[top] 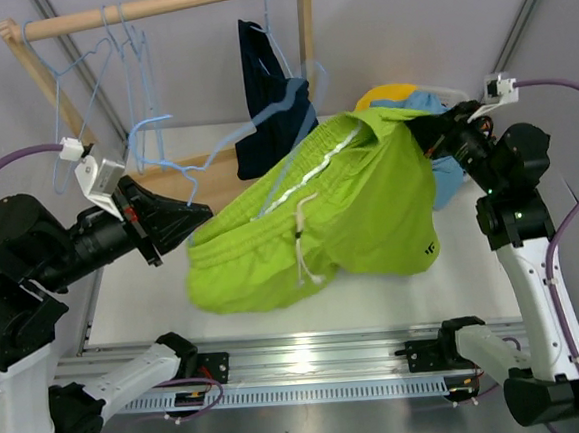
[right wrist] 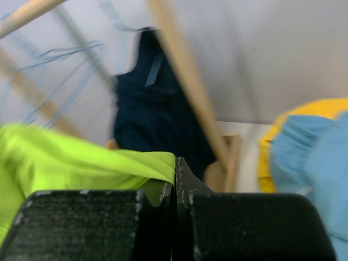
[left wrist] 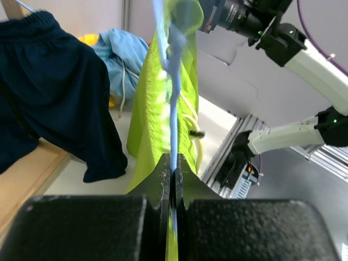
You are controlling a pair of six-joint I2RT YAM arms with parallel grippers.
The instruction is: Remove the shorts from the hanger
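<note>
Lime green fabric shorts (top: 359, 211) with a white drawstring hang stretched between my two hands, above the white counter (top: 126, 300). My left hand (top: 194, 219) is closed tight on the thin light blue wire hanger (left wrist: 173, 125). In the left wrist view that wire runs up from between the fingers along the green cloth. My right hand (top: 426, 133) is pinched shut on the waistband edge of the green shorts, at their far right corner. In the right wrist view the green fabric sits clamped between the fingers. Behind the green pair, dark navy shorts (top: 259, 88) hang from another hanger on the pale wooden rack (top: 163, 6). Several bare light blue hangers (top: 108, 80) hang to their left. Bright yellow shorts (top: 385, 96) and light blue shorts (top: 449, 179) lie heaped together on the counter, just beside my right hand.
</note>
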